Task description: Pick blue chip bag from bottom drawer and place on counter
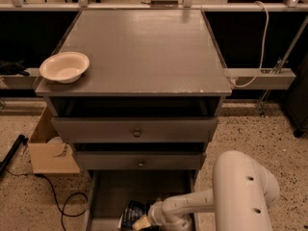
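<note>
Blue chip bag (130, 211) part. hidden behind gripper (142, 222), btm drawer (130, 189).

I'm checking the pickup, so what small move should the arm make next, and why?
Probably settle the gripper onto the blue chip bag: it sits at the bag's edge in the bottom drawer, and the bag is not yet lifted.

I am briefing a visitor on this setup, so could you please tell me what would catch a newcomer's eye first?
The white robot arm at lower right extends into the open bottom drawer, its gripper by the blue chip bag near the drawer's front. A white bowl sits near the left front corner of the counter.
</note>
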You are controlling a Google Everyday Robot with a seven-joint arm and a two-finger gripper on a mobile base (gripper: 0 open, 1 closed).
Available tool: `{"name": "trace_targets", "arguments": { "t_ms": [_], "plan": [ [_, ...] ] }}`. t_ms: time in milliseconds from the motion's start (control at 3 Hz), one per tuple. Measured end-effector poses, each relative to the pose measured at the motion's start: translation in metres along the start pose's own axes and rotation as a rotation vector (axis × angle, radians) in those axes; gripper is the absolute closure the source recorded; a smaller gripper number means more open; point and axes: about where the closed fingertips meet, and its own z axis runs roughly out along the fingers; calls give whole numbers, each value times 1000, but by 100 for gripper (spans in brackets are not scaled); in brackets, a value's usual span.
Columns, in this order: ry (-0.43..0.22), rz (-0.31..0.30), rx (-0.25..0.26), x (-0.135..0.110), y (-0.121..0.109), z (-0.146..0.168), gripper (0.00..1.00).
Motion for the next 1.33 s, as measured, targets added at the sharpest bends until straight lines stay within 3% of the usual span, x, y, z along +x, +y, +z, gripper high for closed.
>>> {"name": "trace_targets", "arguments": {
  "t_ms": [333, 667, 1000, 1333],
  "plan": [
    [0, 0, 0, 0, 0, 0, 0],
    [0, 0, 0, 0, 0, 0, 17],
    [0, 0, 0, 0, 0, 0, 48],
    [0, 0, 0, 0, 0, 0, 72]
  ]
}}
